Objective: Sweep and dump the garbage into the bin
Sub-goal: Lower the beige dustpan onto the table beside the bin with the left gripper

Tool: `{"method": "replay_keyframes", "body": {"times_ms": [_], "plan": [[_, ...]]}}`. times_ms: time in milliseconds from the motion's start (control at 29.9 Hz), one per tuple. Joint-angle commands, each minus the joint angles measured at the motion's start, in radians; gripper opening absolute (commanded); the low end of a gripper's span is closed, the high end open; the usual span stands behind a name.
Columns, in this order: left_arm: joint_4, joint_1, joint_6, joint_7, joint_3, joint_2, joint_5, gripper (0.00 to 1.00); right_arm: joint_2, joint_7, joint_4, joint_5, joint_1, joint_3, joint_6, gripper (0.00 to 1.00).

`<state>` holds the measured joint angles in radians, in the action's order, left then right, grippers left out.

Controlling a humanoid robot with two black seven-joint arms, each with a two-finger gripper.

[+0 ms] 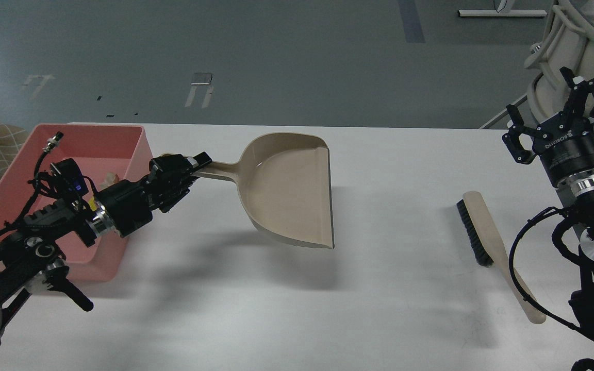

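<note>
Now our left tool point(200, 161) pinches the dustpan point(289, 188) handle, pan seemingly empty, scraps in the bin point(139, 141); set it down level; right tool point(555, 121) spread, idle.

Left arm enters from 8 o'clock, forearm angled toward 2 o'clock, left gripper point(193, 166) with fingers clamped. Right arm rises along the 3 o'clock edge, wrist up, right gripper point(552, 111) fingers spread toward 12 o'clock, holding nothing.

The only readable text is the brand name ROBOTIQ, printed in white and seen upside down, on the black body of the right claw point(560, 111)
</note>
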<state>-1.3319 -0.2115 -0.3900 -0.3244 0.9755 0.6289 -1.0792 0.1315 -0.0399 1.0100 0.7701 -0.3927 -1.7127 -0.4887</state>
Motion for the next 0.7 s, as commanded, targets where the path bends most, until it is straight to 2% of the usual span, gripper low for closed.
{"method": "replay_keyframes", "body": {"times_ms": [0, 668], "plan": [[0.039, -0.008, 0.0, -0.001, -0.008, -0.043, -0.028, 0.03, -0.001, 0.0, 0.001, 0.0, 0.0, 0.001, 0.0, 1.0], [0.201, -0.062, 0.049, -0.011, -0.109, -0.123, -0.07, 0.03, -0.001, 0.0, 0.002, 0.0, 0.026, 0.001, 0.0, 1.0]]}}
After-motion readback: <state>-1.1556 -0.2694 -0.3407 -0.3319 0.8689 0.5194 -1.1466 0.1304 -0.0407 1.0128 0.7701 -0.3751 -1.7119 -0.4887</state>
